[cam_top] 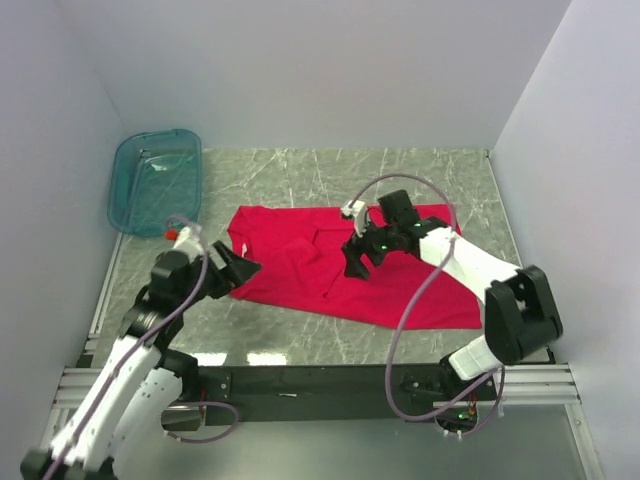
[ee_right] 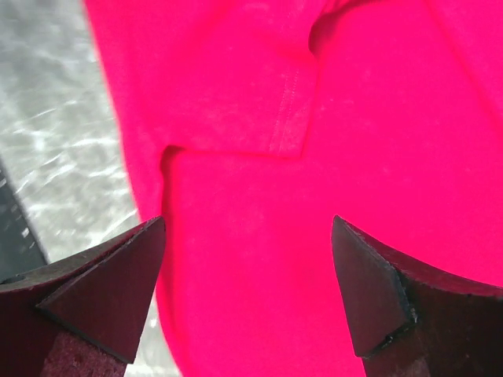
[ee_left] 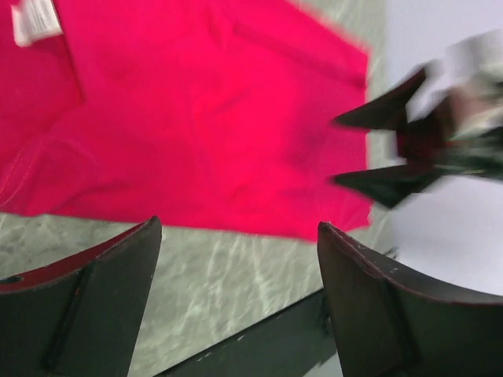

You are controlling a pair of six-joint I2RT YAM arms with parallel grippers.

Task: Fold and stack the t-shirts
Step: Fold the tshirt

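A red t-shirt [cam_top: 300, 260] lies spread on the marble-patterned table [cam_top: 420, 175], about midway between the near and far edges. It is rumpled by a few folds through its middle, and its right part passes under the right arm. Its white neck label [ee_left: 34, 20] shows in the left wrist view, at the top left corner.

The left arm rises from its base at the near left and bends at a raised elbow. From there it reaches right and downward, so the left gripper [cam_top: 248, 268] sits at the shirt's left edge. Its fingers [ee_left: 94, 302] are spread wide with nothing between them. Through the gap the wrist view shows bare table and the edge of the cloth just beyond. The tips do not touch the shirt.

The right arm stands up from the near right and folds at a bulky black joint. Its white link stretches far and left over the shirt. The wrist then bends down, so the right gripper [cam_top: 362, 265] points at the shirt's middle. Its fingers [ee_right: 110, 290] are likewise parted wide and hold nothing. Red cloth fills the gap, with a stitched hem [ee_right: 287, 110] just past the tips. There is no contact with the cloth here either.

A teal plastic tub [cam_top: 120, 195] sits at the far left, by the wall and apart from the shirt.
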